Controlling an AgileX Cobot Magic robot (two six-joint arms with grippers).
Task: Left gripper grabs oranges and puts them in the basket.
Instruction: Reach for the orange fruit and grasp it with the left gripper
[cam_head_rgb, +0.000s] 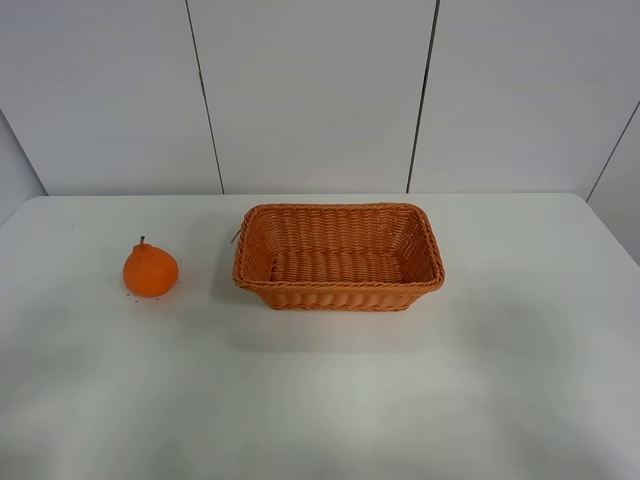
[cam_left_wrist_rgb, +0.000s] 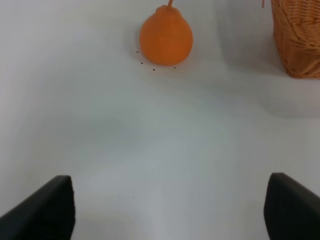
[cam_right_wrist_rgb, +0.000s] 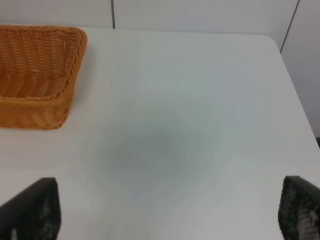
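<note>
A bright orange fruit (cam_head_rgb: 150, 270) with a raised neck and small stem sits upright on the white table, left of the basket. The woven orange-brown basket (cam_head_rgb: 338, 292) stands at the table's middle and looks empty. No arm shows in the exterior high view. In the left wrist view my left gripper (cam_left_wrist_rgb: 167, 212) is open, its two black fingertips (cam_left_wrist_rgb: 47, 212) spread wide over bare table, well short of the orange (cam_left_wrist_rgb: 166, 39); the basket's corner (cam_left_wrist_rgb: 297, 37) shows beside it. My right gripper (cam_right_wrist_rgb: 165, 215) is open and empty, over the table beside the basket (cam_right_wrist_rgb: 37, 110).
The white table (cam_head_rgb: 330, 400) ends at a white panelled wall (cam_head_rgb: 310, 90) behind the basket. Its right edge (cam_right_wrist_rgb: 295, 95) shows in the right wrist view. A few tiny dark specks (cam_left_wrist_rgb: 150, 67) lie around the orange.
</note>
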